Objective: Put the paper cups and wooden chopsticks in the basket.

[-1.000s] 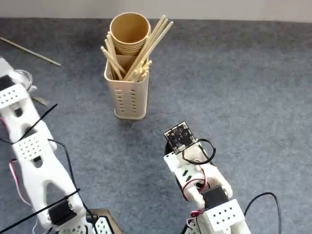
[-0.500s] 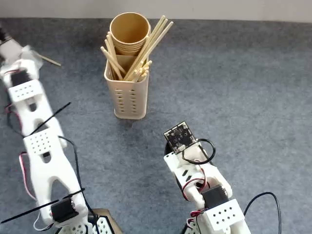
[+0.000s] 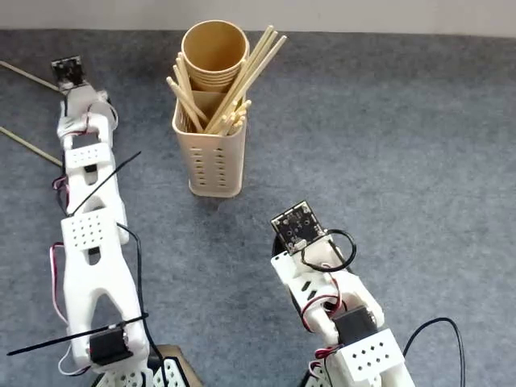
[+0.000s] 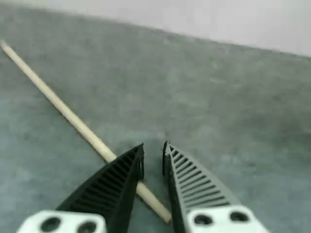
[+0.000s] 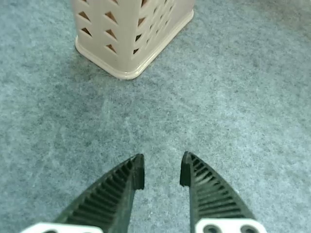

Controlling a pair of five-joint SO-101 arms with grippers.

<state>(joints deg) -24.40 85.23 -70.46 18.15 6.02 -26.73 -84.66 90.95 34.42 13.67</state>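
Hovering over chopstick, left jaws parted

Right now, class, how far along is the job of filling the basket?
Done: paper cups and a bundle of chopsticks stand in the basket. In hand: nothing held; the left gripper hovers, slightly open, over a loose chopstick on the carpet. Left: that chopstick and a second loose chopstick nearby.

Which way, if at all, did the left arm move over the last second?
Yes. In the high view the left arm swung inward toward the basket and stretched out toward the table's far edge.
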